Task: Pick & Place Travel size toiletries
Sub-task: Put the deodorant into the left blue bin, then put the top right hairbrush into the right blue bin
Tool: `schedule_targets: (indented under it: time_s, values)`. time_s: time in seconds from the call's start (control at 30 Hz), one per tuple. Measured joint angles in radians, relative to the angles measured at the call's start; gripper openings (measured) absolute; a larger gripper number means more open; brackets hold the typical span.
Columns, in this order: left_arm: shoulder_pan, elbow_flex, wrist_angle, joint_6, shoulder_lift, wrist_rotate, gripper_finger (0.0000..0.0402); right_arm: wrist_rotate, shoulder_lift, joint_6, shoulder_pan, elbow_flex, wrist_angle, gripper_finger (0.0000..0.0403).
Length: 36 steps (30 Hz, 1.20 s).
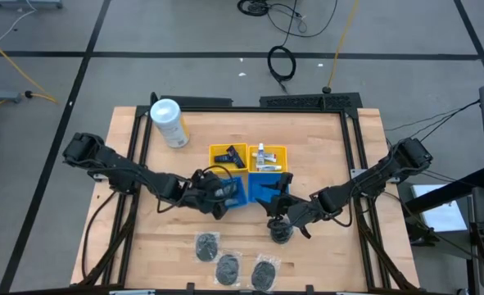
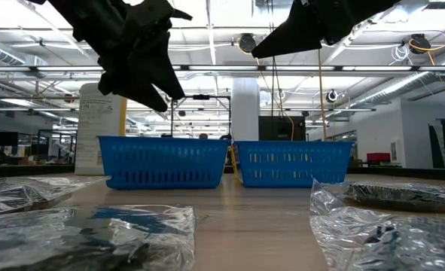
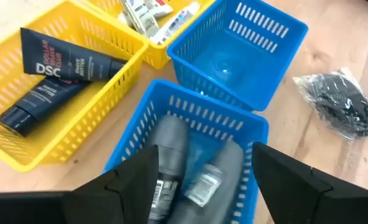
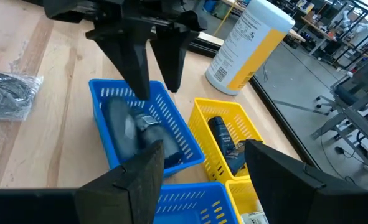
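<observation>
My left gripper (image 1: 223, 197) hangs open just above the left blue tray (image 3: 134, 134); its fingers (image 4: 140, 74) point down at a slant. Two grey labelled toiletries (image 3: 171, 155) lie side by side on that tray's floor, below the fingers and apart from them. My right gripper (image 1: 276, 201) is open and holds nothing, over the table by the right blue tray (image 3: 240, 50), which looks bare inside. Dark tubes (image 3: 53, 74) lie in one yellow tray and white tubes (image 3: 149, 15) in the other. One clear-wrapped grey piece (image 1: 281, 232) lies under my right arm.
A tall white canister with a yellow label (image 1: 169, 123) stands at the far left of the table. Three more clear-wrapped round pieces (image 1: 228, 266) lie along the near edge. The four trays sit together in the table's middle, the yellow pair (image 1: 248, 156) farther back.
</observation>
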Motion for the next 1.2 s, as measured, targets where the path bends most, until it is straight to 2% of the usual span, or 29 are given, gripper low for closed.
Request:
schedule_targets:
  time_s: [0.23,0.37,0.5,0.77,1.2]
  values:
    - [0.000,0.000,0.000,0.002,0.000,-0.013,0.0215,-0.007,0.000,0.008,0.000,0.000,-0.001,0.0213]
    - [0.000,0.000,-0.001,0.012,0.000,-0.014,0.0201,-0.135,0.000,0.071,0.009,0.001,-0.005,0.0212]
    - [0.000,0.000,0.001,0.013,0.000,-0.014,0.0192,-0.296,0.000,0.147,0.037,0.002,-0.085,0.0209]
    - [0.000,0.000,0.003,0.016,0.000,-0.014,0.0192,-0.444,0.000,0.338,0.155,0.001,-0.226,0.0203]
    - [0.000,0.000,0.021,0.019,0.000,-0.015,0.0186,-0.416,0.000,0.742,0.284,0.001,-0.558,0.0200]
